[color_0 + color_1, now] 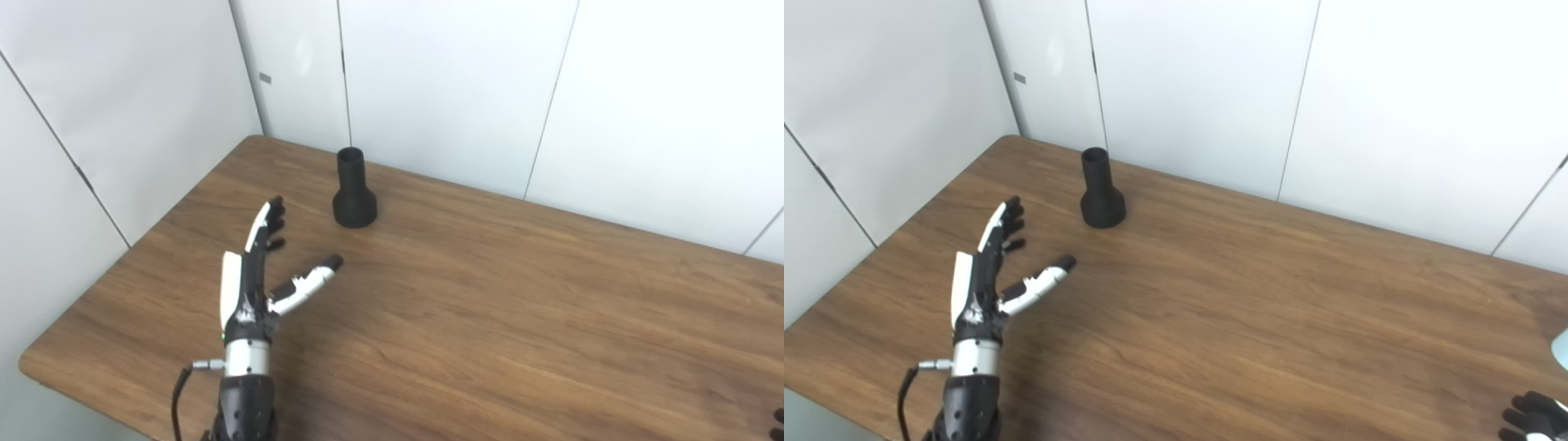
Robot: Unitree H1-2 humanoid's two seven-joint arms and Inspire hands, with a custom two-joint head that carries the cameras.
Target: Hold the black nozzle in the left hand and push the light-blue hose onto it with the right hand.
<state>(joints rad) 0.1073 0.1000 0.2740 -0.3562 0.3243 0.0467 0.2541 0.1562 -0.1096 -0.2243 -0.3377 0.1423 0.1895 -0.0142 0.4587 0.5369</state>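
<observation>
Black nozzle (pixel 353 193): standing upright on its wide flared base, narrow open neck upward, near the far edge of the wooden table (pixel 502 306); sitting beyond the fingertips of the left hand (pixel 254 278), a little to their right, well apart and untouched.

Left hand: hovering over the table's left part, holding nothing, fingers (pixel 269 223) stretching forward side by side toward the nozzle, thumb (pixel 309 282) splaying out to the right.

Light-blue hose (pixel 1562 354): showing only as a pale sliver at the right edge of the right eye view, just beyond the right hand's fingertips; touching or apart, cannot tell.

Right hand (pixel 1534 416): peeking in at the bottom right corner, only dark fingertips showing; spread or curled, cannot tell.

White wall panels (pixel 441 79): standing behind and left of the table.
</observation>
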